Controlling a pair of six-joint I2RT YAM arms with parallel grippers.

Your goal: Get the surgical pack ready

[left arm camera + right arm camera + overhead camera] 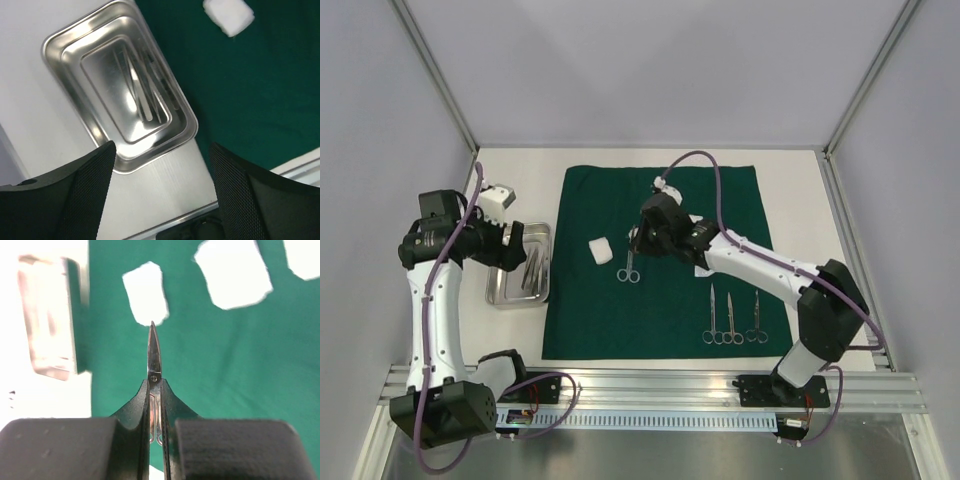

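**Two arms, one green drape, right gripper holding scissors**

At the left of the top view, the left gripper (517, 245) hangs wide open above one steel tray (503, 288). The tray holds slim forceps (532, 272), number unclear. One green drape (660, 335) fills the centre and carries several visible white gauze pads (602, 250). Just right of the leftmost pad, the right gripper (636, 242) is clamped on one pair of scissors (628, 268). Three ring-handled instruments (732, 320) lie side by side at lower right, close together.

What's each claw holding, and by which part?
The right claw grips the scissors by the shanks just behind the pivot; the left claw is open, holding nothing.
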